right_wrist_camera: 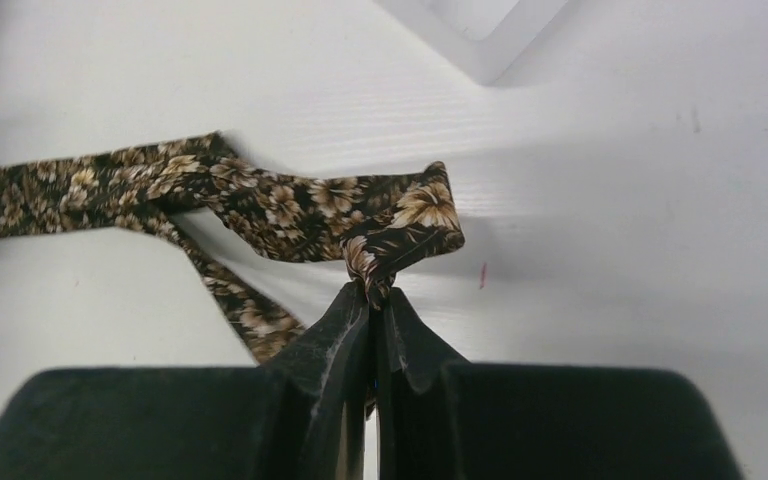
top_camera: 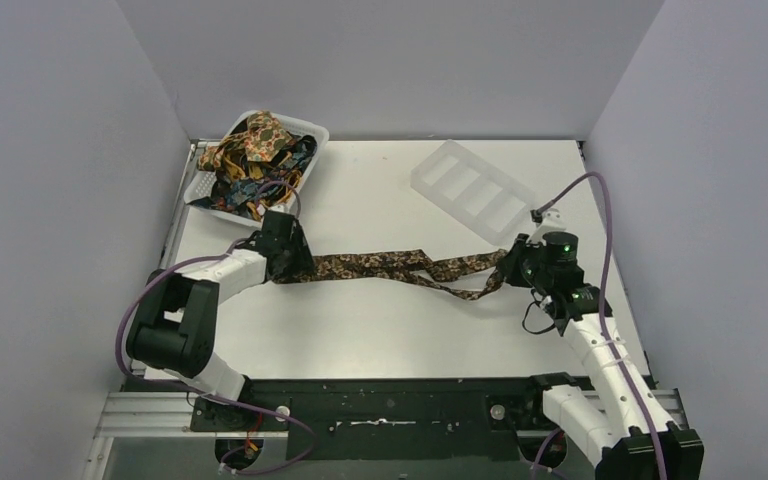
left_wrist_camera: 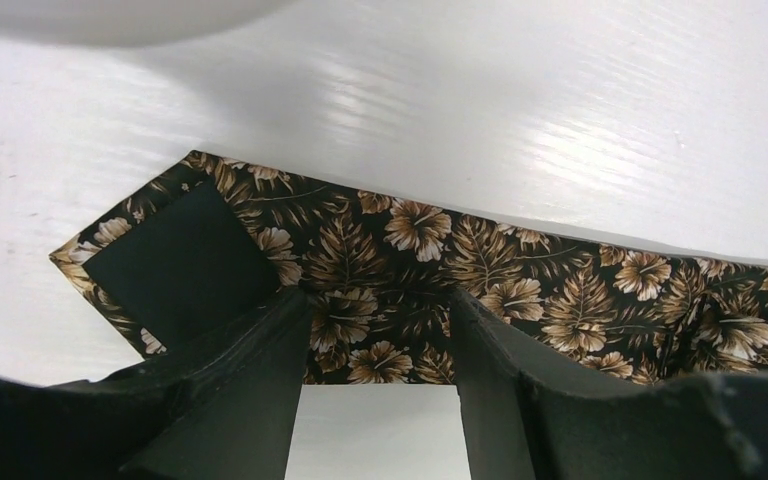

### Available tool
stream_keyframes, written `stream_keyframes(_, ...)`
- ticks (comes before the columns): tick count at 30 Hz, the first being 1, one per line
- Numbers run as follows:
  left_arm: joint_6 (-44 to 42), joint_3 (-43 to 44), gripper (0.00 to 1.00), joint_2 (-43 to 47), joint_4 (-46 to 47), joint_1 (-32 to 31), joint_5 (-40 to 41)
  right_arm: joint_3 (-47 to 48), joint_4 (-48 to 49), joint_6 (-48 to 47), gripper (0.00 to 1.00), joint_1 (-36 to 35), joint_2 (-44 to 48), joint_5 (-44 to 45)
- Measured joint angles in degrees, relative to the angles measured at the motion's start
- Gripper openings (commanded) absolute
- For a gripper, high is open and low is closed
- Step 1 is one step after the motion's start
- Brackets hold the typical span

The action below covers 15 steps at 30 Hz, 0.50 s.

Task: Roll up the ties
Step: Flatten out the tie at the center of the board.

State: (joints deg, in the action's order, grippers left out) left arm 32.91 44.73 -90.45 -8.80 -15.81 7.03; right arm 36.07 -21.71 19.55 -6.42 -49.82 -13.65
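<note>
Right claw (right_wrist_camera: 372, 295) is pressed together, pinching a fold of the brown necktie (right_wrist_camera: 290, 205), a long narrow dark brown fabric strip printed with tan leaves and flowers. The pinched fold bunches into a small loop just above the fingertips, lifted a little off the white counter (right_wrist_camera: 610, 250). From my overhead view the brown necktie (top_camera: 380, 265) lies stretched across the middle of the counter (top_camera: 380, 330) between the two arms. It is twisted partway along, with a second strand sagging below the main strip and running up to the right claw (top_camera: 513, 262).

Its wide pointed end lies flat under the left claw (left_wrist_camera: 378, 305), showing a plain black patch (left_wrist_camera: 185, 260) at the tip. That claw stands partly spread, one finger on each side of a stretch of flat fabric. I can't tell whether the fingertips touch the cloth.

Farther out, a heap of printed ties (top_camera: 255, 140) in orange-tan, navy and yellow fills the white plastic basket (top_camera: 310, 135) at the far left corner. A clear plastic compartment tray (top_camera: 475, 190) sits at an angle at the far right, just beyond the right claw.
</note>
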Motion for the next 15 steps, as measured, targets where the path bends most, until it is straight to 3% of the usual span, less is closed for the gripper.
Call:
stream_keyframes(11, 1.2, -3.08, 0.49, 4.13, -3.08, 2.69, 1.36, 9.77, 0.04, 0.76, 0.0, 4.52, -4.68, 2.03)
stream_keyframes(15, 1.2, -3.56, 0.5, 5.2, -4.7, 2.8, 1.33, 8.63, -1.53, 4.83, 0.12, 4.74, -5.18, 5.14)
